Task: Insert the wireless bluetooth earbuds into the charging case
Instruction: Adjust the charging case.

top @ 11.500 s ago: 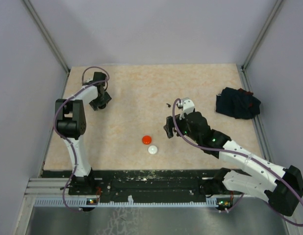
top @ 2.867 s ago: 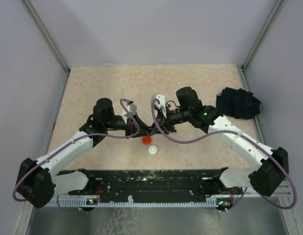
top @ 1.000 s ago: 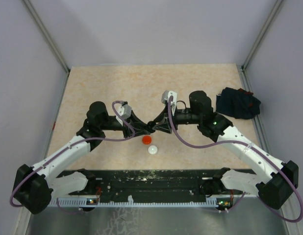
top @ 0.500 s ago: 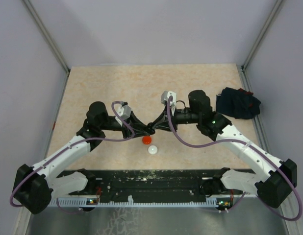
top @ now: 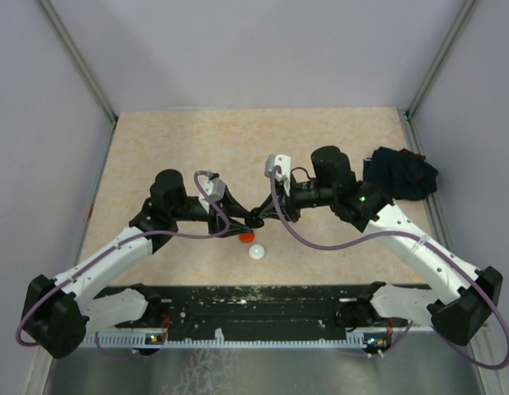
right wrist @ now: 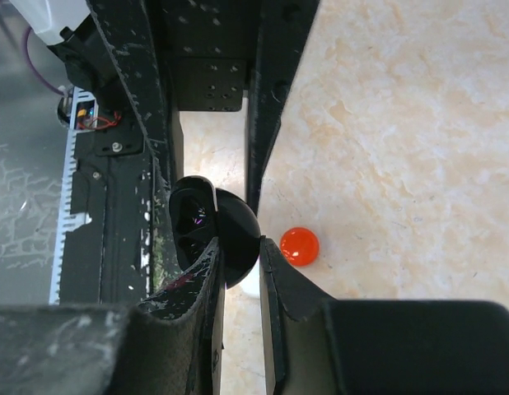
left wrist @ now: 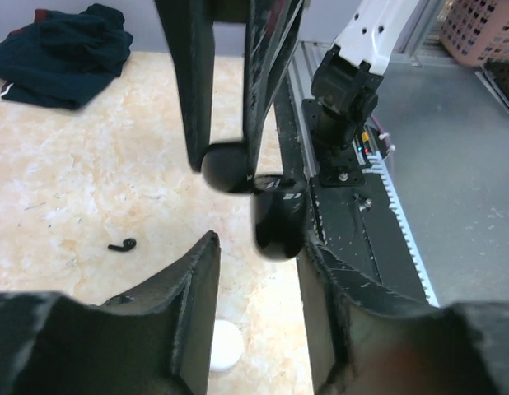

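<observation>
**On a beige table, two arms meet at one black case**

A beige marbled table (top: 197, 140) sits between pale lavender walls (top: 254, 49). Two arms reach in from the near edge, and their fingertips meet over the middle of the table.

One black charging case (right wrist: 217, 226) hangs between them, clear of the surface. It is round and its lid is hinged open, with a glossy hollow showing inside. The right gripper (right wrist: 238, 247) has its two fingers pressed onto the case, pinching it from both sides. The left gripper (left wrist: 259, 247) faces it with its jaws spread. The open lid sits in the space between them, and the left wrist view shows a clear gap on one side of it.

Only one of the wireless bluetooth earbuds (left wrist: 121, 245) can be seen. It is a black one, lying alone on the table well apart from the case and from both grippers. No bud can be made out inside the case.

Two small round discs lie near the front edge, just below the grippers. One is a red disc (right wrist: 299, 246) and one is a white disc (left wrist: 224, 346), close together but not touching. One dark navy cloth bundle (top: 400, 173) is heaped at the table's right edge.
</observation>
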Action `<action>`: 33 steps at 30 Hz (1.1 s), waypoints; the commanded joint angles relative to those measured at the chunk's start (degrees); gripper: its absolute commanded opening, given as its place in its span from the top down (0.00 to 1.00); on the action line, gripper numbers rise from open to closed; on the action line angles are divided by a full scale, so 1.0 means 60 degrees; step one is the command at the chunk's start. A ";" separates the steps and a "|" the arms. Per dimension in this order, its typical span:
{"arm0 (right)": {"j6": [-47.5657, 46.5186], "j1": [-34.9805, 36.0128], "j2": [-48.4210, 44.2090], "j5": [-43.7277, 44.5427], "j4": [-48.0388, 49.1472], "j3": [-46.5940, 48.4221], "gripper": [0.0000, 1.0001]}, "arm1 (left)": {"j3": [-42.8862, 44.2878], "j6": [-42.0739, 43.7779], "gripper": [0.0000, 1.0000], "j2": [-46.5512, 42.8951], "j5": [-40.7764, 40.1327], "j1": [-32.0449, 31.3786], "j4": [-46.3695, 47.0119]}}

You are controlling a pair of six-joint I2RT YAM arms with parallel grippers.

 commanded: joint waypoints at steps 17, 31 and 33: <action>-0.1993 0.1131 0.0962 0.2425 -0.3894 0.2972 1.00 | -0.0516 -0.0150 0.44 -0.0560 -0.0771 -0.0437 0.0602; -0.2109 0.1352 0.1585 0.2785 -0.4716 0.3611 1.00 | -0.1676 0.0063 0.46 -0.0555 -0.2087 -0.1249 0.2508; -0.2124 0.1385 0.1674 0.2883 -0.4839 0.3696 1.00 | -0.1721 0.0090 0.46 -0.0558 -0.2136 -0.1293 0.2605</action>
